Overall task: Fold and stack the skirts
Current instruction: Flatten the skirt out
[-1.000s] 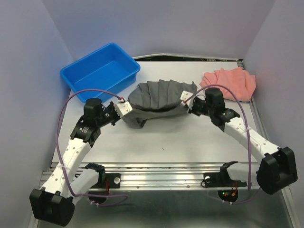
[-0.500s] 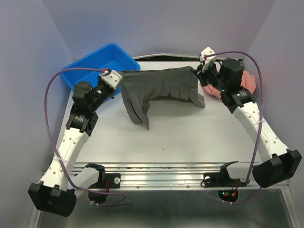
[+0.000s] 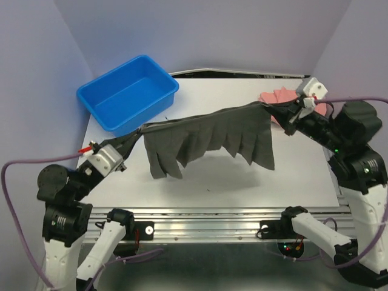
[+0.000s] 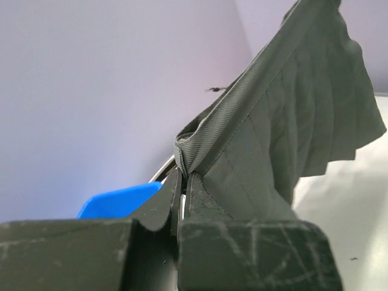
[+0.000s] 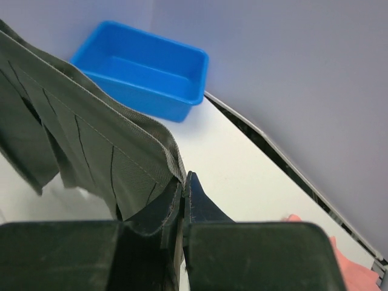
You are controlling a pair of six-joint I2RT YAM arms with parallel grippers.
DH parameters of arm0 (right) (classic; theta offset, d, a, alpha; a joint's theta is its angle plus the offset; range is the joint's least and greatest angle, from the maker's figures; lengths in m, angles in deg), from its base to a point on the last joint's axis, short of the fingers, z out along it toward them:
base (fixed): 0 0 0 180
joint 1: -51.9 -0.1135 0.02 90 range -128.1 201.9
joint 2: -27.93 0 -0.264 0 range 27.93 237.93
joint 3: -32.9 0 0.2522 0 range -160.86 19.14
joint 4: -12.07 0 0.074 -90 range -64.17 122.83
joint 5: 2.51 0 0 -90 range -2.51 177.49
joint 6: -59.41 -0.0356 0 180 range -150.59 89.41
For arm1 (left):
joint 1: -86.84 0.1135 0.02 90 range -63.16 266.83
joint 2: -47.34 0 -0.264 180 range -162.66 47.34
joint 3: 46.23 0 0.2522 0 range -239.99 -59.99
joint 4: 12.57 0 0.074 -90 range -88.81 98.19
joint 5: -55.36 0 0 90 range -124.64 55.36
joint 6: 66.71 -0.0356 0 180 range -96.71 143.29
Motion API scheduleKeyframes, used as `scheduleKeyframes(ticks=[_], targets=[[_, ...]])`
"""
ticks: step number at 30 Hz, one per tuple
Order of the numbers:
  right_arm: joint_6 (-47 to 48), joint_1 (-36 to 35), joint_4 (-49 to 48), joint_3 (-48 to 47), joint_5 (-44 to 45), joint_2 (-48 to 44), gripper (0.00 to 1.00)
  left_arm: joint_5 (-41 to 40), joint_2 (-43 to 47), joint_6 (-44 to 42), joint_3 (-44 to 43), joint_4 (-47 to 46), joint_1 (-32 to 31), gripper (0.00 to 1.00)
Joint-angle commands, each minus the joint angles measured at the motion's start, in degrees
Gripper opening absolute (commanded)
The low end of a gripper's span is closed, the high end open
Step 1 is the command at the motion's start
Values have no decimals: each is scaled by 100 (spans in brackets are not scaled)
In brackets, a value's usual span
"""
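Our left gripper (image 3: 138,132) and right gripper (image 3: 271,107) each pinch shut on a top corner of the grey skirt (image 3: 212,136), stretched mid-air across mid-frame. Either thin pinch may slip under tension, dropping that end. The pink skirt (image 3: 282,96) lies upper right. The tub (image 3: 130,91), upper left, holds nothing.

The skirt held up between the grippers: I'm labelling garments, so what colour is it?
The skirt is dark grey, pleated; clearest in the top external view.
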Motion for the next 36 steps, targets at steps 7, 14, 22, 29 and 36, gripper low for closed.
scheduleKeyframes(ticks=[7, 14, 22, 29, 36], targets=[[110, 223, 616, -224, 1358, 643, 1, -56, -228, -136, -469, 1215, 137, 0], [181, 223, -1379, 955, 2106, 2154, 9, -916, -2705, 278, 253, -48, 128, 10], [232, 223, -1074, -836, 3056, 4651, 90, -1988, -4827, 340, -1416, 213, 137, 91], [856, 223, -83, -504, 1582, 4547, 87, -1971, -4142, 6, -1049, 694, 119, 85], [1858, 223, 1246, 6, 823, 4722, 80, -1637, -4071, -758, -530, 1952, -275, 71]])
